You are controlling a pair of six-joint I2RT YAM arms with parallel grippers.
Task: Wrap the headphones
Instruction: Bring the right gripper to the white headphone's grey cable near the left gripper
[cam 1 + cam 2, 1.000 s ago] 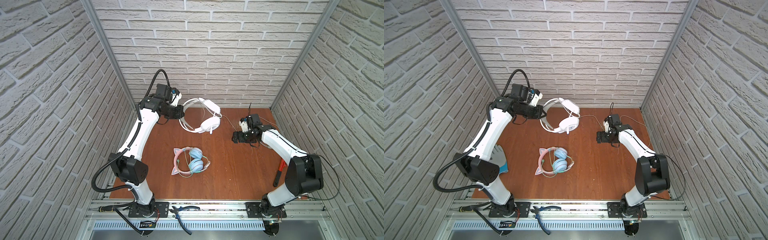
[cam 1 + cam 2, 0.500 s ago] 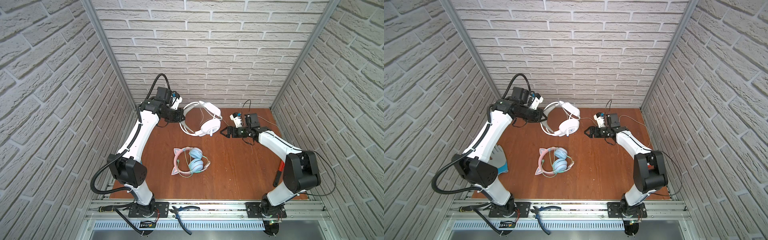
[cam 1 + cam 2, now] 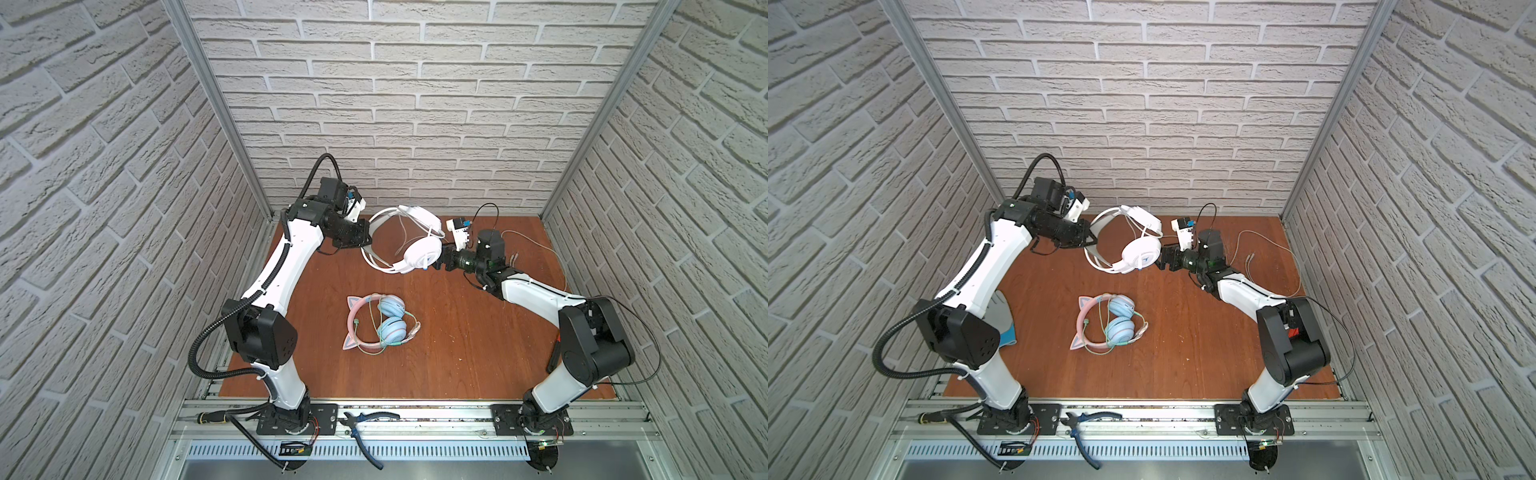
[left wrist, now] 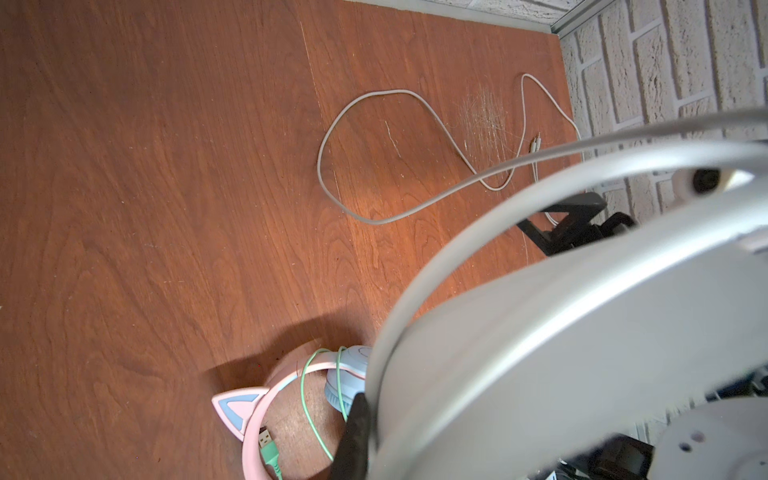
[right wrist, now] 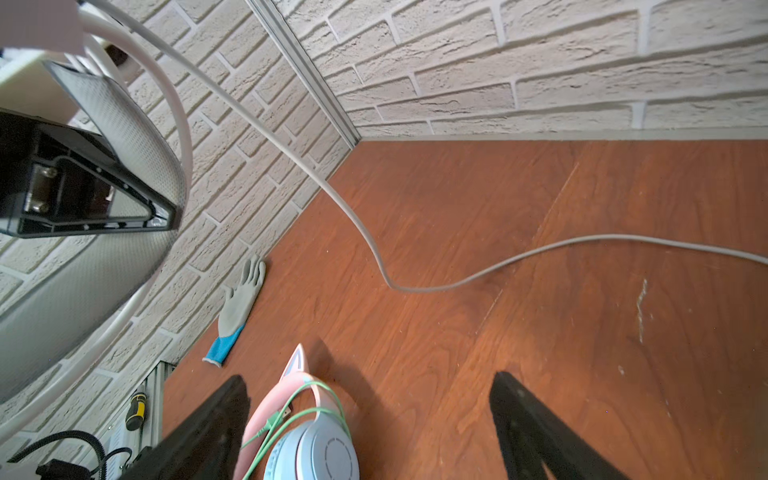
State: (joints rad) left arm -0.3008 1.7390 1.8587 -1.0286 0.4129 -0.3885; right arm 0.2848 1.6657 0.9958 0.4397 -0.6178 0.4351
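The white headphones [image 3: 422,253] [image 3: 1140,251] hang above the back of the table, with my left gripper [image 3: 365,241] [image 3: 1090,239] shut on their headband [image 4: 540,311]. One dark finger [image 4: 357,415] shows against the band. Their white cable [image 3: 540,245] [image 4: 374,95] [image 5: 582,241] trails in loops over the back right of the table. My right gripper [image 3: 436,264] [image 3: 1156,262] [image 5: 370,378] is open just right of the lower white cup, with nothing between its fingers. The pink cat-ear headphones [image 3: 376,322] [image 3: 1106,322] [image 5: 299,419] lie mid-table with their green cable around them.
A grey and blue glove [image 3: 1000,316] [image 5: 241,299] lies by the left wall. Pliers [image 3: 361,419] and a screwdriver [image 3: 212,415] rest on the front rail. A red-handled tool [image 3: 555,357] lies behind the right arm. Brick walls close three sides.
My right gripper has swung left from the back right of the table up to the white cup, staying open. The left arm has shifted the held headphones only slightly.
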